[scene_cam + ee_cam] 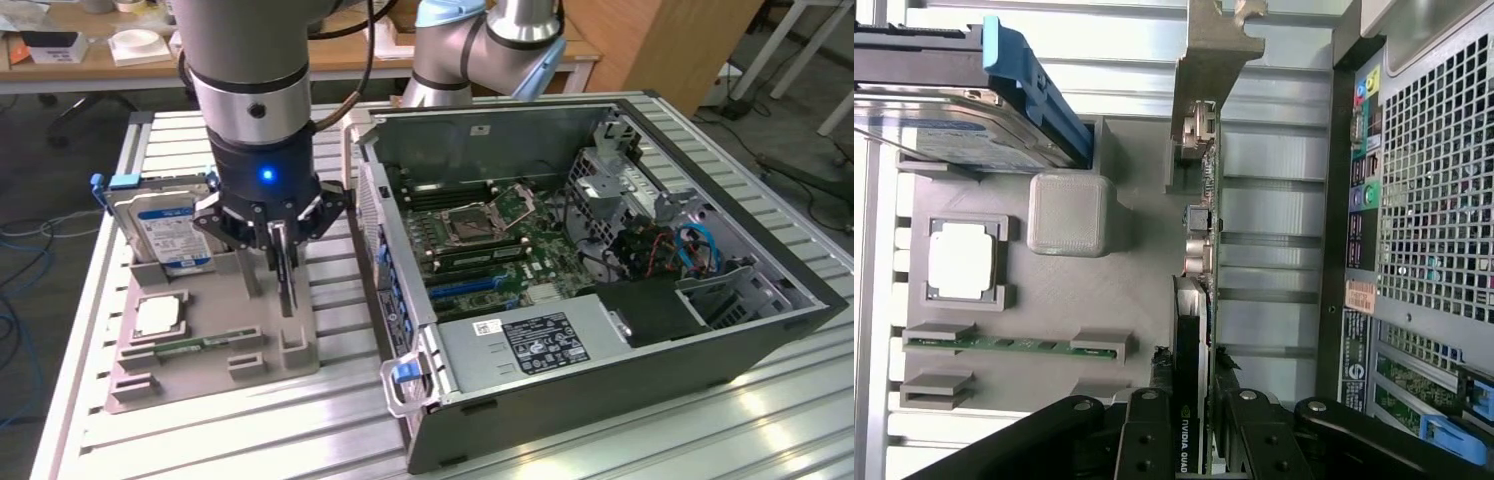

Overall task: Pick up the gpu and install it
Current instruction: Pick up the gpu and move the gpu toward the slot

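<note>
The gpu (1199,260) stands on edge at the side of the grey tray (1054,300) nearest the computer case. It is a thin card with a black cooler and a silver end bracket (1206,60). My gripper (1194,405) is over it from above, its black fingers (1149,430) pressed on both faces of the card's near end. In the exterior view the gripper (276,240) hangs over the tray's right side with the gpu (284,290) reaching down from it to the tray. Whether the card has left its slot I cannot tell.
On the tray (200,375) are a hard drive with blue rails (167,230), a square processor (158,315) and a narrow green memory strip (200,345). The open computer case (601,250) lies at the exterior view's right, motherboard (487,245) exposed. Its perforated rear panel (1434,200) is close beside the card.
</note>
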### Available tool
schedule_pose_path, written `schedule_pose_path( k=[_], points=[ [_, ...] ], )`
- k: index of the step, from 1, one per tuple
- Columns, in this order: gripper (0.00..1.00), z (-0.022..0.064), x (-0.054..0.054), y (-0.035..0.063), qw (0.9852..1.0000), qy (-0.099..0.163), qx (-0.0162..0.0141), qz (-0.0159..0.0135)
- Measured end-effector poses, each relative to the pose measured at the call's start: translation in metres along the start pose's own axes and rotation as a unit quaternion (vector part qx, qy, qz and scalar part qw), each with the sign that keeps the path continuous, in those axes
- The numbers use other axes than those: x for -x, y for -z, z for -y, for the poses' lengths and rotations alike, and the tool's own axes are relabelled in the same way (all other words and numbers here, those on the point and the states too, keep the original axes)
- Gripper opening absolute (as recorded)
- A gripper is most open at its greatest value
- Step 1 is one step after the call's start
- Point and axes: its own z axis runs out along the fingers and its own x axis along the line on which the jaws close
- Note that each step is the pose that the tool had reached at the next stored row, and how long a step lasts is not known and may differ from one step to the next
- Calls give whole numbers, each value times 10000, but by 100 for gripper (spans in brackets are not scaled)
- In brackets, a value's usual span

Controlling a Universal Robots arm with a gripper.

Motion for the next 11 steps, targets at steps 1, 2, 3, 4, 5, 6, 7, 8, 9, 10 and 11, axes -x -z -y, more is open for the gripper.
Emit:
schedule_pose_path(
  k=[1, 2, 3, 4, 5, 6, 7, 8, 9, 10, 11],
  points=[
    [26, 0, 0, 4, 10000, 0, 0, 0],
    [26, -1, 1, 8, 10000, 0, 0, -1],
    [26, -1, 1, 12, 10000, 0, 0, 0],
    [26, -1, 1, 12, 10000, 0, 0, 0],
    [26, -1, 1, 12, 10000, 0, 0, 0],
    [26, -1, 1, 15, 10000, 0, 0, 0],
    [26, -1, 1, 17, 10000, 0, 0, 0],
    [26, -1, 1, 20, 10000, 0, -1, -1],
    [26, -2, 1, 27, 10000, 0, -2, -2],
    [26, -2, 1, 33, 10000, 0, -2, -2],
    [26, -3, 1, 40, 10000, 0, -1, -1]
  ],
)
